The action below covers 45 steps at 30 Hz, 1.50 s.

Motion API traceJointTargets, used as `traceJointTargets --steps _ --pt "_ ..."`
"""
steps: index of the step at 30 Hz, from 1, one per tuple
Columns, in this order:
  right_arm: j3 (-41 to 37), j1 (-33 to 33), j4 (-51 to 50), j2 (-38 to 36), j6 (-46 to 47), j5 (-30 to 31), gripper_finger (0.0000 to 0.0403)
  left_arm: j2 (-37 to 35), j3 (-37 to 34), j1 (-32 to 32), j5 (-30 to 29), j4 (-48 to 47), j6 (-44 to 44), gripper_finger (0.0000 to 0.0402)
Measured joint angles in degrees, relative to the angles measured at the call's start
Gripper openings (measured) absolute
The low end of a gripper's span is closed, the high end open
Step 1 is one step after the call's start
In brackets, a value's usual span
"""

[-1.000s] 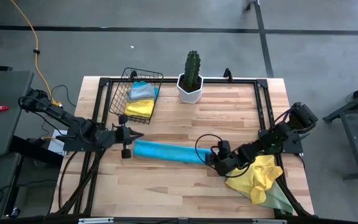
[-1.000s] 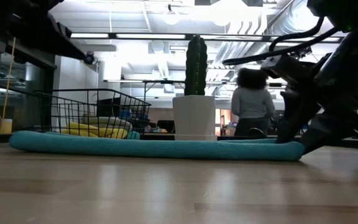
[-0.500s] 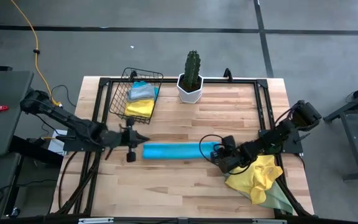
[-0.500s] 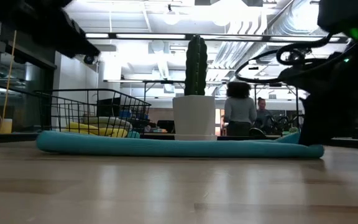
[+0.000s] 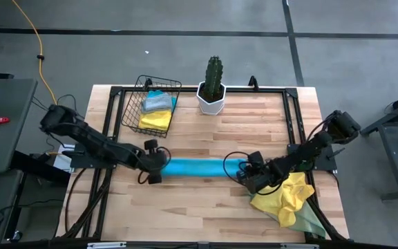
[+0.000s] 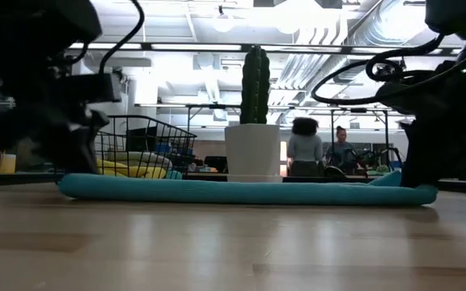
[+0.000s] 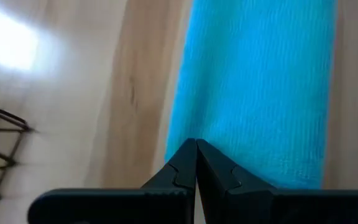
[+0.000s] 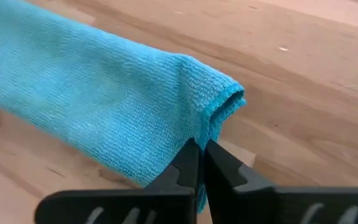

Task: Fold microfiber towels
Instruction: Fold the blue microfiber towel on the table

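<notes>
A turquoise blue microfiber towel (image 5: 202,167), folded into a long narrow strip, lies flat across the middle of the table (image 5: 206,131); it also shows in the low view (image 6: 241,192). My left gripper (image 5: 159,163) is shut and slants down at the strip's left end (image 7: 229,124). My right gripper (image 5: 244,174) is shut on the strip's right end. My left gripper's shut fingertips (image 7: 196,149) stand over the strip's left end beside one long edge, slanting down from the table's left; whether they touch the cloth I cannot tell. My right gripper pinches the folded right end's near corner (image 8: 207,124) between its two fingers, slanting down from the table's right. Several layers show at the open fold (image 8: 232,99). The strip lies on the table.
A wire basket (image 5: 133,104) at the far left holds folded yellow and grey towels. A cactus in a white pot (image 5: 213,90) stands at the far edge. A loose heap of yellow and pale green towels (image 5: 289,200) lies near right. People stand in the room behind.
My left gripper has come down and toward the table's right, reaching the strip's left end, staying shut. My right gripper has shut on the strip's right end. The strip has slid toward the table's right and turned from slanted to level across the table.
</notes>
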Motion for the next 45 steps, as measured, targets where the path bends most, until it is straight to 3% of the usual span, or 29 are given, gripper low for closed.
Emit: traceJointTargets --steps 6,13,19,28,39,45 --pt "2.7 0.0 -3.4 -0.8 -2.4 -0.7 0.0000 4.3 -1.0 -1.7 -1.0 0.9 -4.4 0.0000" --pt "12.4 -2.0 -10.7 -0.8 -8.9 1.2 0.0000 5.8 -1.5 -5.8 -8.6 1.5 -7.0 0.0000" --pt "17.8 -5.0 -8.5 -0.8 -14.7 2.7 0.0000 5.6 -1.5 -6.1 -8.9 1.3 -7.4 0.0000" --pt "18.6 -9.6 7.7 0.8 -24.1 3.5 0.0000 5.6 -1.6 -6.1 -10.0 1.0 -7.1 0.0000" --pt "18.6 -13.8 38.7 11.1 -36.7 0.5 0.0000 5.6 -1.6 -6.1 -10.1 0.6 -7.0 0.0000" --pt "18.6 -14.4 51.7 18.0 -37.5 -1.7 0.0000 5.6 -1.6 -6.1 -10.6 0.5 -7.0 0.0000"
